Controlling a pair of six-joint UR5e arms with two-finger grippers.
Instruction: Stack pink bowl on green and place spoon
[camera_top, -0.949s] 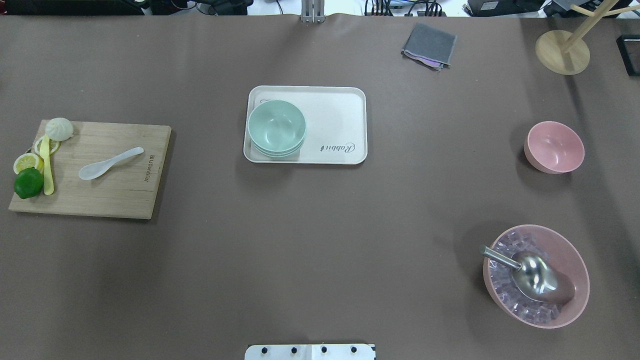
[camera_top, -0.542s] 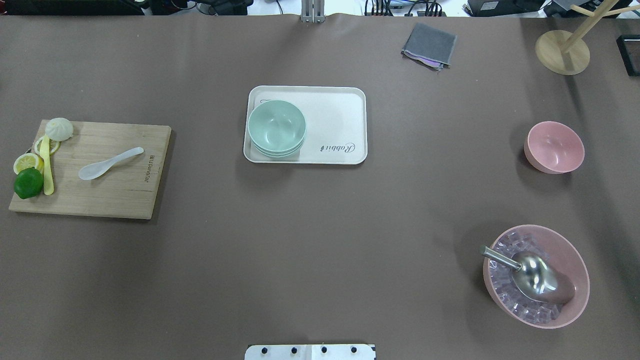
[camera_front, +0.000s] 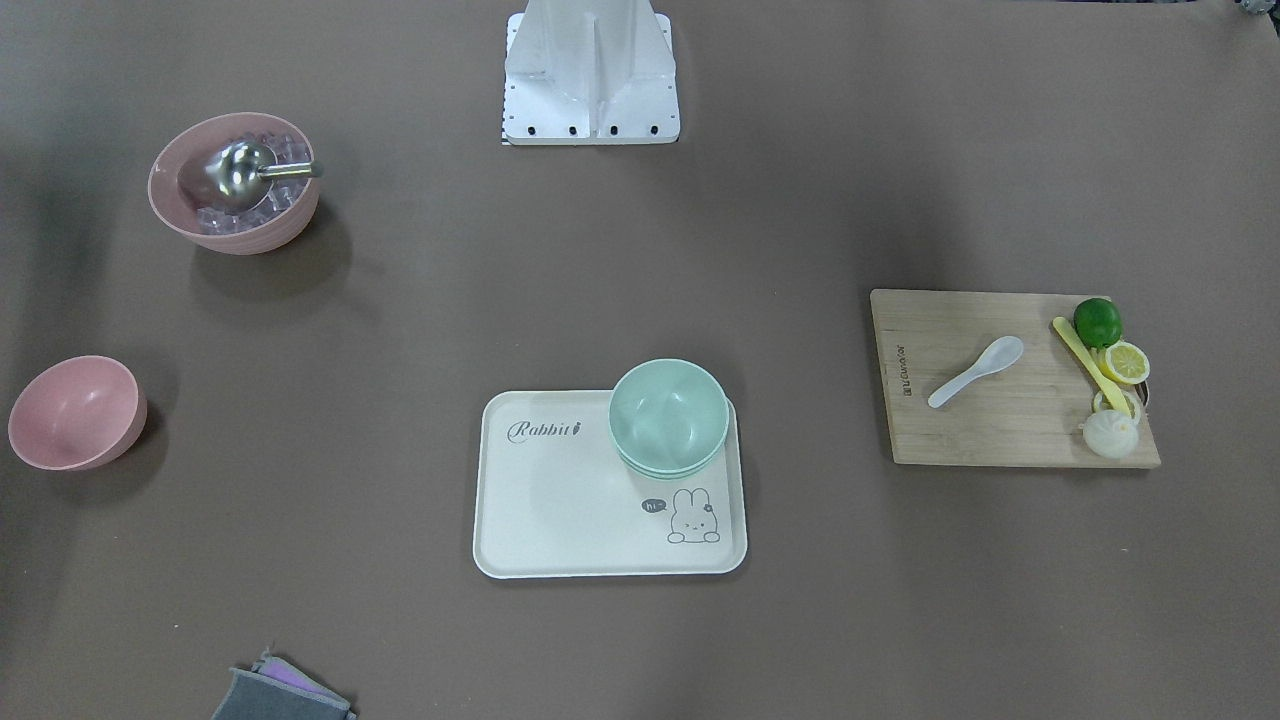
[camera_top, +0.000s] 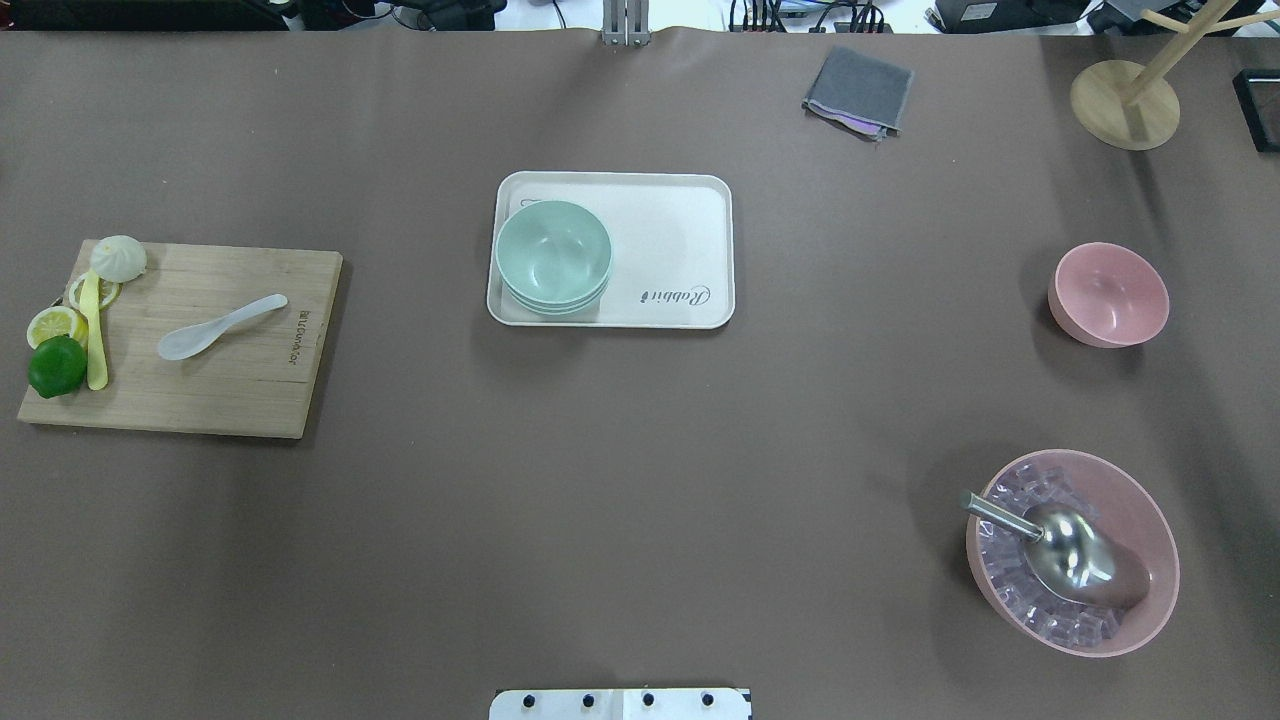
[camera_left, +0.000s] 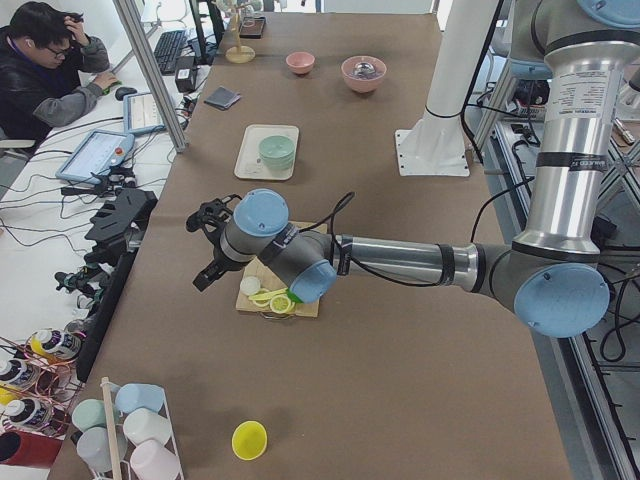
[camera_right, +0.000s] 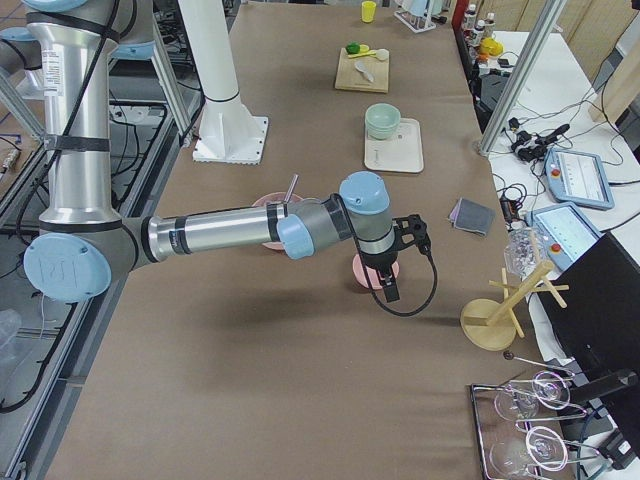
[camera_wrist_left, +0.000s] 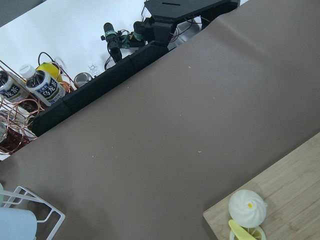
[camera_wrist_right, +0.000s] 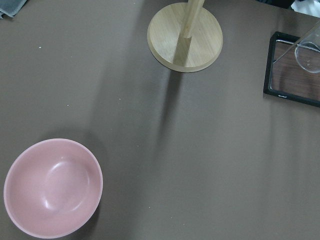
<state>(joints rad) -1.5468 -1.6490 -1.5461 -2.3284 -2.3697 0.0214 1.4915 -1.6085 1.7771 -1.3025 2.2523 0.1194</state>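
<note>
Nothing on the table has moved since the earlier overhead frames. I find the pink bowl (camera_top: 1108, 294) upright, well apart from the green bowl (camera_top: 553, 255) on the tray (camera_top: 690, 215); the spoon (camera_top: 220, 326) lies on the cutting board (camera_top: 250, 400). I judge each arm is staged over its nearer item: right gripper (camera_right: 389, 292) above the pink bowl, left gripper (camera_left: 205, 248) near the board's end. For both, the fingers stand open.

Robotics lab — seated operator (camera_left: 42, 55) at a keyboard (camera_left: 185, 47), teach pendant (camera_right: 572, 176), aluminium framing (camera_left: 150, 70)
</note>
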